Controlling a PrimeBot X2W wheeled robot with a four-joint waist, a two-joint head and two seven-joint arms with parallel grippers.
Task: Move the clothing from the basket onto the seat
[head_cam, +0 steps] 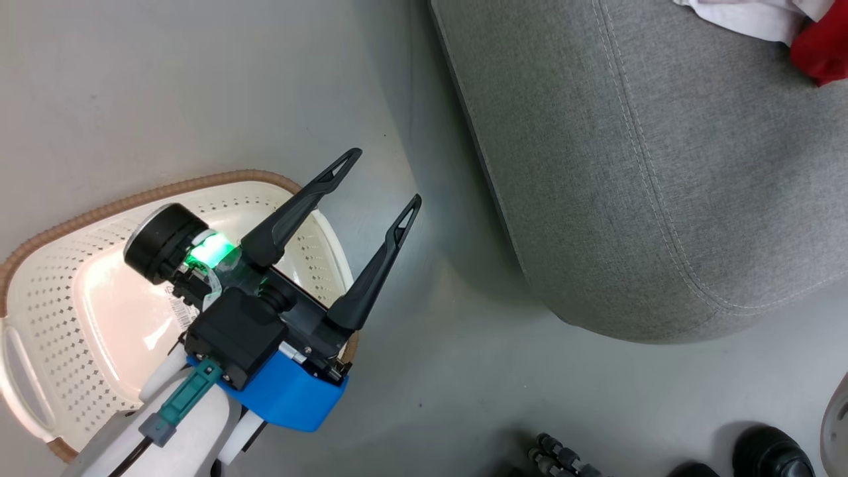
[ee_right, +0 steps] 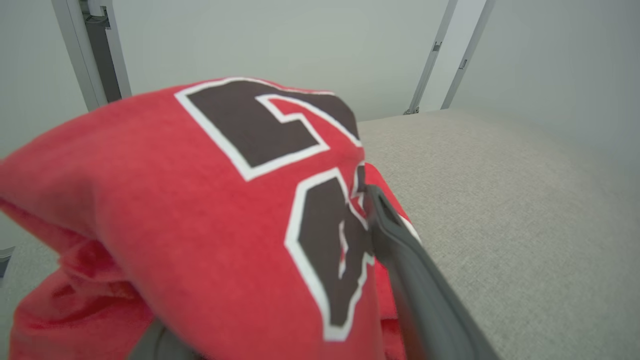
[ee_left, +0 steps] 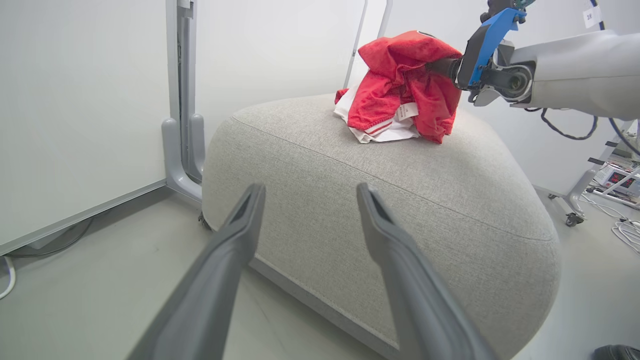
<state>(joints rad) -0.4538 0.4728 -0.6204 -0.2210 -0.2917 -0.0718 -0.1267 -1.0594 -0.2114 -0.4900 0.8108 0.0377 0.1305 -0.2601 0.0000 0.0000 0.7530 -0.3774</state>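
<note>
Clothing (ee_left: 395, 85), heaped on top of item one, is wrapped about the right end effector (ee_right: 315, 195). Item one, seat (ee_left: 450, 200): large light grey upholstered cushion with a stitched seam, directly ahead of the left end effector (ee_left: 308, 187) and spreading beneath and beyond the right one. Item two, floor (head_cam: 464, 371): pale grey, under the left end effector's fingertips, between them and the seat. Item three, basket (head_cam: 218, 177): cream perforated plastic with a brown woven-look rim, below and behind the left end effector, whose fingers reach out past its rim; bare bottom showing. Item four, left end effector: two long dark fingers spread wide, gripping nothing, clear of both seat and basket. Item five, right end effector: fingers set wide apart, one dark finger (ee_right: 400, 260) bare beside the cloth, the other under draped red fabric; the cloth lies over it rather than being pinched. Item six, clothing: bright red garments with white trim, bunched up against the right end effector and well ahead of the left one, lower folds touching the seat. Item seven, numerals (ee_right: 250, 125): black with white outline, on the fold just over the right fingers. Item eight, tag (ee_left: 407, 111): small, white, low on the heap's front.
</note>
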